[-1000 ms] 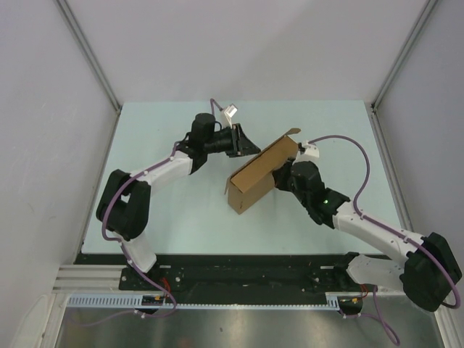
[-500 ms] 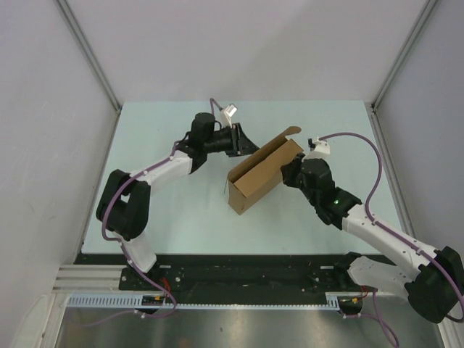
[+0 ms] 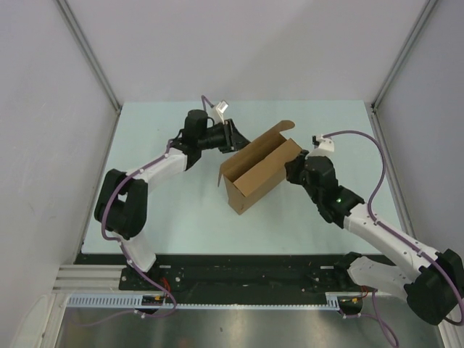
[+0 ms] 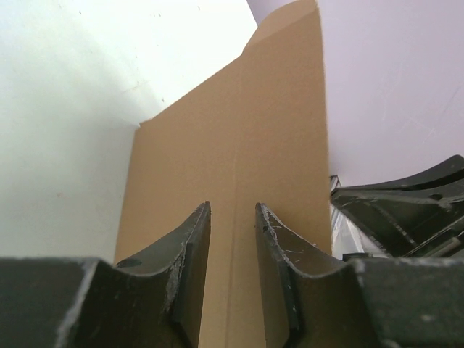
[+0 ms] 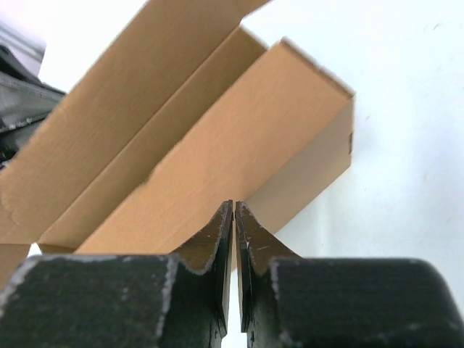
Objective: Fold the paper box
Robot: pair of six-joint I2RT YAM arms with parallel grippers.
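The paper box point(image 3: 255, 174) is a brown cardboard tube, opened up, lying at an angle mid-table with its open side facing up. My right gripper point(image 3: 294, 169) is at the box's far right end. In the right wrist view its jaws point(image 5: 233, 204) are pressed together with nothing between them, in front of the box's side. My left gripper point(image 3: 238, 138) is at the box's far long side. In the left wrist view it point(image 4: 232, 206) is open, with a flat creased panel of the box point(image 4: 239, 145) just past its fingertips and nothing between them.
The pale green table point(image 3: 167, 210) is bounded by white walls with metal corner posts point(image 3: 90, 58) at the back left and back right. The black rail point(image 3: 246, 264) with the arm bases runs along the near edge.
The box has opened from a flatter shape into a wider tube and its near left end has shifted left. My left gripper has drawn back to the left. My right gripper has stayed shut, holding nothing.
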